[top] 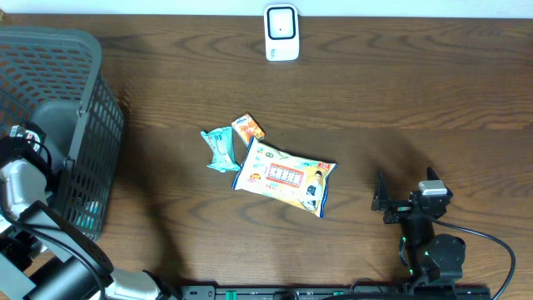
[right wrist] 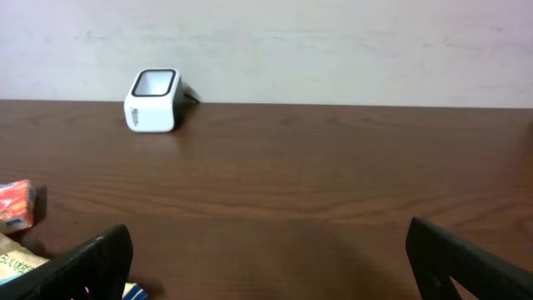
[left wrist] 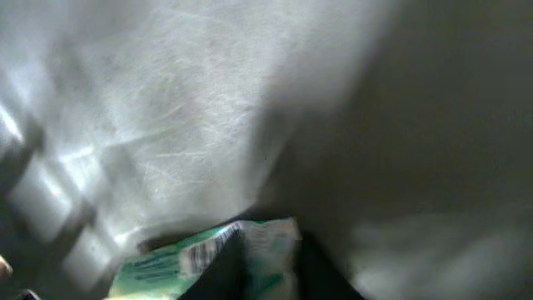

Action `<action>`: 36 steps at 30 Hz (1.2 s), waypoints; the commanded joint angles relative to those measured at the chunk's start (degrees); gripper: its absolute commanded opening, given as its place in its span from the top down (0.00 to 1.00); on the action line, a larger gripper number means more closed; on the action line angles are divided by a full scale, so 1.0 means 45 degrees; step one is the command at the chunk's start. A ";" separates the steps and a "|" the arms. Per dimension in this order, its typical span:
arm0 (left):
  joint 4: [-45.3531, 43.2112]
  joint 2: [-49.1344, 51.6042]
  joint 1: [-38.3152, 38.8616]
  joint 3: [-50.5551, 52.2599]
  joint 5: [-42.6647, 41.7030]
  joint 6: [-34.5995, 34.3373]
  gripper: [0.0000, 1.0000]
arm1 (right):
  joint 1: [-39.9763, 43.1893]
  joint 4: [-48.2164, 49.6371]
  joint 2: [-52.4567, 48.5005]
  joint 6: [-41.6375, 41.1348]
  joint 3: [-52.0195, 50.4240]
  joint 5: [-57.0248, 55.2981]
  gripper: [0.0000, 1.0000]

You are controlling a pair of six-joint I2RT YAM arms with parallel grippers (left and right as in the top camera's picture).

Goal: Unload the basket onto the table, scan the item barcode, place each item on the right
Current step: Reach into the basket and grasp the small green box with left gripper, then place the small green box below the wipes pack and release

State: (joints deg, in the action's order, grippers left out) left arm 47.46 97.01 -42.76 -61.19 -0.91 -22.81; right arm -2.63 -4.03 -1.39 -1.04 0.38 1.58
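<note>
**Left gripper pinching a packet inside the basket**

My left gripper [left wrist: 271,243] is down in the grey mesh basket [top: 102,125] at the table's left edge. In the left wrist view its dark fingers are drawn in on the edge of a green-and-white packet [left wrist: 162,268]. A barcode [left wrist: 201,252] shows on the packet's upper face, just beside the fingers. The view is blurred, so I can't read the print.

My right gripper [right wrist: 266,237] has its jaws spread wide with nothing between them. It is held well above the wooden table [top: 400,100] at the near right.

The white scanner [top: 281,32] stands at the far edge, well apart from both arms. Mid-table lie a large snack pouch [top: 285,175], a teal wrapper [top: 221,150] and a small orange box [top: 247,127].
</note>
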 commanded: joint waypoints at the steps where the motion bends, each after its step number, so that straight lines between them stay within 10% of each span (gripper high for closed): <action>1: 0.0029 0.0073 -0.0078 -0.0024 0.0117 -0.0034 0.92 | 0.0078 -0.0053 0.0029 -0.0136 -0.0005 -0.0029 0.01; 20: 0.0078 -0.8568 0.1132 -0.2948 -0.1282 -0.0087 0.93 | 0.0078 -0.0058 0.0029 -0.0131 -0.0005 -0.0029 0.01; 36: 0.0835 -0.7902 1.1050 -0.2594 0.0607 -0.0039 0.93 | 0.0078 -0.0053 0.0034 -0.0131 -0.0005 -0.0029 0.01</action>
State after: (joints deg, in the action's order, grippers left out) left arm 49.91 57.54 0.69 -73.69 -3.57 -22.68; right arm -2.63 -4.03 -1.41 -1.04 0.40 1.58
